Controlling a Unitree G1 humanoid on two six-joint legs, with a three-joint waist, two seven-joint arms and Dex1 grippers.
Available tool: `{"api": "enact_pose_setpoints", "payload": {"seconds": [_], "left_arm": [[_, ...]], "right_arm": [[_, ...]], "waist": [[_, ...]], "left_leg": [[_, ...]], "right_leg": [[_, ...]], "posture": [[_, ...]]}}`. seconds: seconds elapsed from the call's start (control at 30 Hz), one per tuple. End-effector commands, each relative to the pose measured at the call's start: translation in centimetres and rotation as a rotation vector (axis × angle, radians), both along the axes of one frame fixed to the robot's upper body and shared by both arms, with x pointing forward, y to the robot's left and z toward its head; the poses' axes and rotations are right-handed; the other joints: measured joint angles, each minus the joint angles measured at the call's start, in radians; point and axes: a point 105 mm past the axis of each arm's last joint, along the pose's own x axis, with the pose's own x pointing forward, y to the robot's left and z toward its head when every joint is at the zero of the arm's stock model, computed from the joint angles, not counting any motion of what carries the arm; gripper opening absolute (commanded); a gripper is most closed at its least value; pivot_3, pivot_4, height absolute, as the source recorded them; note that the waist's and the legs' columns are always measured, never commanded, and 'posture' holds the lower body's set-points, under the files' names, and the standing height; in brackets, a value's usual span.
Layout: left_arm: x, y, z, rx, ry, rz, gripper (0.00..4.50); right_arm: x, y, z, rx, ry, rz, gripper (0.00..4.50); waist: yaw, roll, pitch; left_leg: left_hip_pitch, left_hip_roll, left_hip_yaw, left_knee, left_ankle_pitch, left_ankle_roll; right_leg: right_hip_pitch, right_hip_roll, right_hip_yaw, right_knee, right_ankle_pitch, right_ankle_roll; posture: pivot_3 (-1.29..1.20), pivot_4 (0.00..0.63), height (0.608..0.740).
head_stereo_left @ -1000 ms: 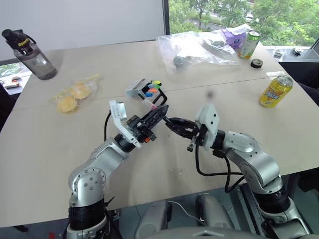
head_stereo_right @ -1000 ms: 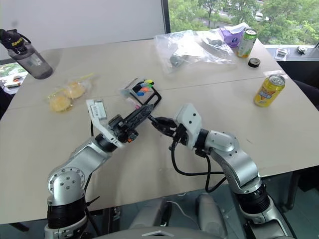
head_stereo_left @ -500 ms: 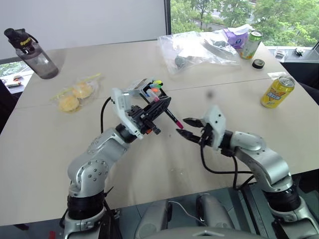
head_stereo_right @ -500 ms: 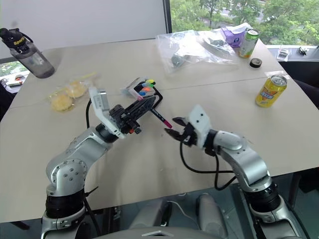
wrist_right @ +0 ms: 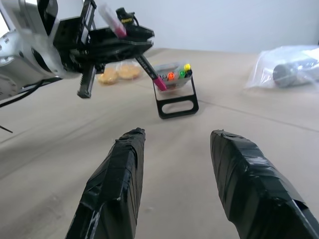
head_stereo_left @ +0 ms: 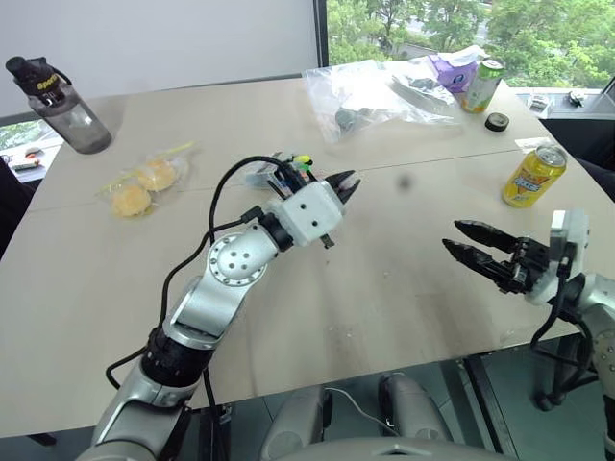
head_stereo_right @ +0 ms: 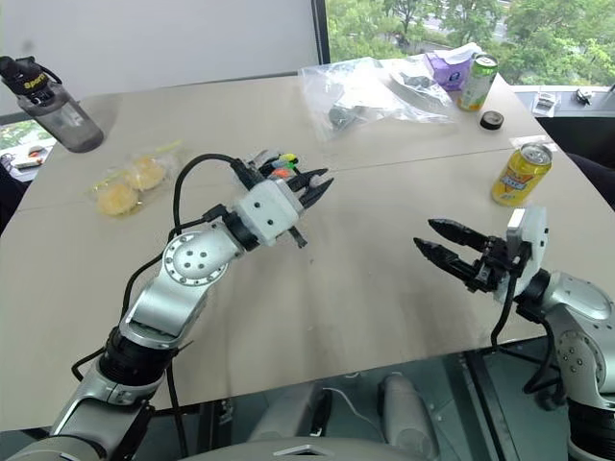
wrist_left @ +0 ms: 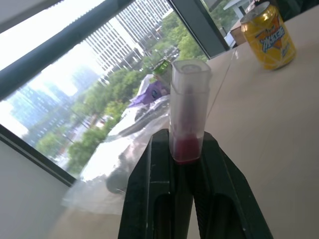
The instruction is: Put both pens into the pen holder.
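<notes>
Fingers of your right gripper (head_stereo_left: 483, 248) now stand apart and empty, pulled back toward the table's right edge; a second ago they met the left gripper mid-table at the pen. That handover looks finished. Your left gripper (wrist_right: 130, 44) is clamped on the magenta-ended pen (wrist_right: 152, 73), wrist rolled over, its pink tip angled down, still high and short of the pen holder (wrist_right: 175, 87) beyond. You should still need to carry it over the case and turn it before lowering it in. The other pen's whereabouts I cannot tell.
</notes>
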Motion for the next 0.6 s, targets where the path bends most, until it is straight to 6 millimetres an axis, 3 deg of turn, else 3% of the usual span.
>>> {"api": "enact_pose_setpoints", "payload": {"seconds": [0.03, 0.1, 0.23, 0.6], "left_arm": [[-0.1, 0.4, 2.2, 0.09, -0.264, 0.081, 0.0], [0.4, 1.0, 3.1, 0.127, -0.367, 0.15, 0.0], [1.1, 0.9, 2.9, 0.21, -0.435, 0.187, 0.0], [2.6, 1.4, 1.8, 0.131, -0.324, 0.243, 0.0]], "right_arm": [[-0.5, -0.8, 1.3, 0.007, -0.06, 0.001, 2.22], [-0.6, -1.0, 1.3, 0.005, -0.063, 0.002, 2.22], [-0.6, -1.1, 1.3, 0.0, -0.068, 0.0, 2.22], [0.0, -1.2, 1.4, -0.013, -0.099, -0.011, 2.22]], "waist": [[0.001, 0.0, 0.0], [0.006, 0.0, 0.0], [0.018, 0.0, 0.0], [0.02, 0.0, 0.0]], "left_leg": [[0.0, 0.0, 0.0, 0.0, 0.0, 0.0], [0.0, 0.0, 0.0, 0.0, 0.0, 0.0], [0.0, 0.0, 0.0, 0.0, 0.0, 0.0], [0.0, 0.0, 0.0, 0.001, 0.0, 0.0]], "right_leg": [[0.0, 0.0, 0.0, 0.0, 0.0, 0.0], [0.0, 0.0, 0.0, 0.0, 0.0, 0.0], [0.0, 0.0, 0.0, 0.0, 0.0, 0.0], [0.0, 0.0, -0.001, 0.001, 0.0, 0.0]], "posture": [[0.0, 0.15, 0.74], [0.0, 0.15, 0.74], [0.0, 0.15, 0.74], [0.0, 0.15, 0.74]]}}
